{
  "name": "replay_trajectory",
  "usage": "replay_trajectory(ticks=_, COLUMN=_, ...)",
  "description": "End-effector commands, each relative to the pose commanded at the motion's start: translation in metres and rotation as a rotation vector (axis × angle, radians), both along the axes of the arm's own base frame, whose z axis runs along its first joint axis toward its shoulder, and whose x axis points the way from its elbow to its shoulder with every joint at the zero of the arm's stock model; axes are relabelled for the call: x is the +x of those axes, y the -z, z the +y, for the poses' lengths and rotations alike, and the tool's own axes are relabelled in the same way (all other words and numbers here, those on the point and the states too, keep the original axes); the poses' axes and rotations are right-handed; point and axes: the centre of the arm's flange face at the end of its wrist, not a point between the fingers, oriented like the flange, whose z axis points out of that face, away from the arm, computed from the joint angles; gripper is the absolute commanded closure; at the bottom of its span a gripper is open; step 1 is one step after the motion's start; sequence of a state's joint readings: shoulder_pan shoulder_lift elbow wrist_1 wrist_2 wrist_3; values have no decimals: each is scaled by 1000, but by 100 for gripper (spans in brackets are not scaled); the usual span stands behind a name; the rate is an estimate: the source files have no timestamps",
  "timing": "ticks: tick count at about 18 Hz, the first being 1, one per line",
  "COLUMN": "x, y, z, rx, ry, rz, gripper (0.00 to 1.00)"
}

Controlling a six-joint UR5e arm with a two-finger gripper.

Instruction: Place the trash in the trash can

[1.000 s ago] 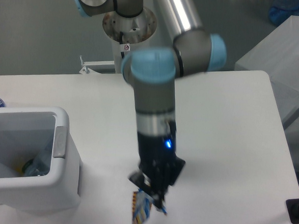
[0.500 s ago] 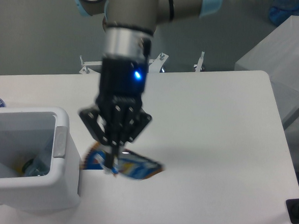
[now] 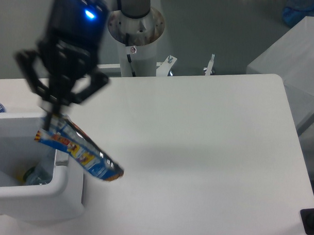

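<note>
Fixed camera: gripper (image 3: 53,114) clamped on the snack packet (image 3: 79,152), hanging tilted over the right rim of the trash can (image 3: 62,184). Crushed bottle (image 3: 39,174) inside the can. White counter (image 3: 207,150) below.

This looks like a robotics lab. A plain white surface (image 3: 212,150) carries the work, with the arm's metal mounting pedestal (image 3: 135,31) bolted at 12 o'clock. Bare grey floor (image 3: 211,32) lies behind, and a grey bench (image 3: 298,60) stands at 2 o'clock.
</note>
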State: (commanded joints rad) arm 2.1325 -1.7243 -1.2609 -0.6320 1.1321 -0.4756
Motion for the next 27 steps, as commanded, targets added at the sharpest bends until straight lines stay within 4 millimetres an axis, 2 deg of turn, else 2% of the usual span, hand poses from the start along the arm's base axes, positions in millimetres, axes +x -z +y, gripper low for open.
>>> replay_trajectory(ticks=1, x=8, y=-7, z=-2, rx=10, ry=9, rz=5, gripper=98)
replay_trajectory(ticks=3, x=26, y=-7, z=-1, rx=11, ry=37, rz=6, gripper=98)
replay_trajectory(ticks=6, x=39, y=-6, z=1, rx=8, ry=59, rz=3, gripper=98)
replay_trajectory(ticks=8, x=50, y=11, z=7, rx=-22, ry=79, rz=-11, gripper=98)
replay_trajectory(ticks=10, x=52, y=35, z=11, rx=-61, ry=84, rz=-32, gripper=98)
replay_trajectory(ticks=12, x=49, y=59, z=16, rx=-102, ry=82, rz=-49, gripper=98)
replay_trajectory(ticks=15, x=42, y=85, z=27, rx=-144, ry=78, rz=-69, gripper=97)
replay_trajectory(ticks=21, x=28, y=117, z=40, rx=-208, ry=21, rz=-58, gripper=96)
replay_trajectory(ticks=24, x=21, y=140, z=50, rx=-248, ry=9, rz=-60, gripper=96)
replay_trajectory(ticks=27, x=18, y=152, z=51, rx=-275, ry=2, rz=-43, gripper=95)
